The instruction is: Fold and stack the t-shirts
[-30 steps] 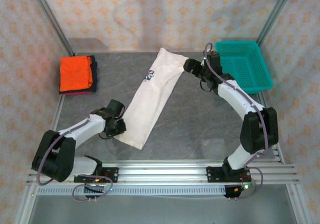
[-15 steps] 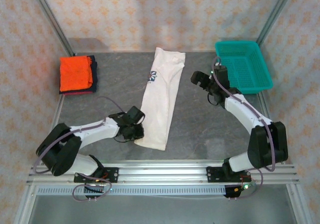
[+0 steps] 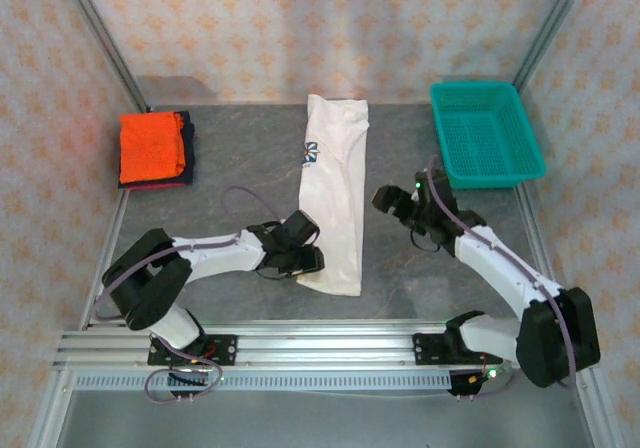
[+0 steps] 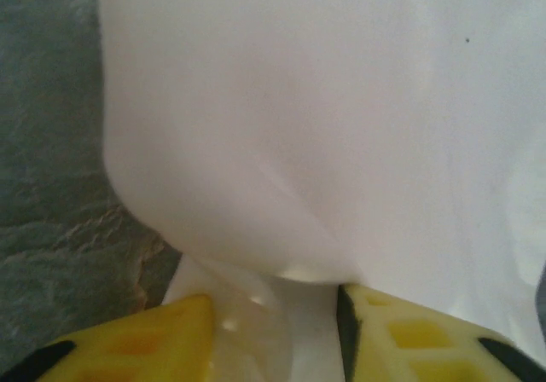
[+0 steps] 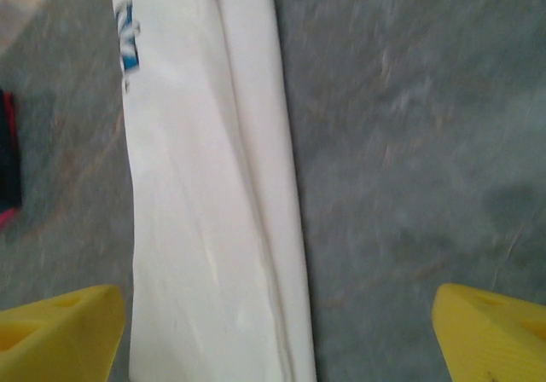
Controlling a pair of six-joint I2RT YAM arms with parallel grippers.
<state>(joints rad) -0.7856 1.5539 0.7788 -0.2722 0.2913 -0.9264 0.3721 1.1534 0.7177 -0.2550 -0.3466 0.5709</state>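
White t-shirt (image 3: 335, 198) is folded lengthwise; left gripper (image 3: 308, 260) half spread around its hem, right gripper (image 3: 390, 201) spread, empty; next: crosswise fold.

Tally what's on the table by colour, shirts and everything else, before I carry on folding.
White t-shirt: 1
Orange t-shirt: 1
Dark navy t-shirt: 1
Teal mesh basket: 1
Total: 4

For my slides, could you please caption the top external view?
Left gripper at long-folded white t-shirt, right gripper open beside it, orange t-shirt stacked aside.
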